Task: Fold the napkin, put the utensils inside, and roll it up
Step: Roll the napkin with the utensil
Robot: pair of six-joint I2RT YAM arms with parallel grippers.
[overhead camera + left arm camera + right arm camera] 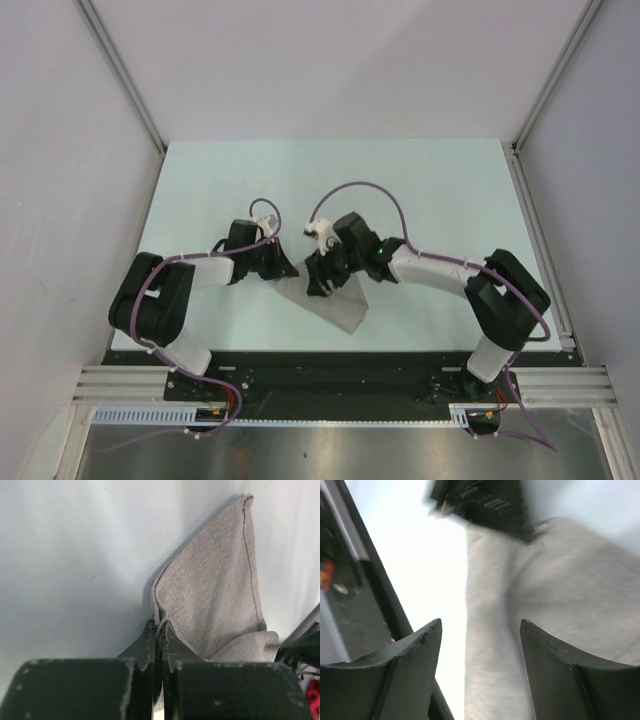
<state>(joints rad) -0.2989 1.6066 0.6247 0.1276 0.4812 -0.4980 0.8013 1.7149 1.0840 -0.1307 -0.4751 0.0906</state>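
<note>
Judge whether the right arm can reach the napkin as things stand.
Probably yes: the right tool hangs open just over the napkin with nothing between them. The left tool, shut on a fold of the cloth, sits off to one side.

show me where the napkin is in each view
Top external: napkin just below centre.
Left wrist: napkin centre-right, pinched at the bottom.
Right wrist: napkin fills the right half.
Shared landmark: left gripper, shut on the napkin's edge.
</note>
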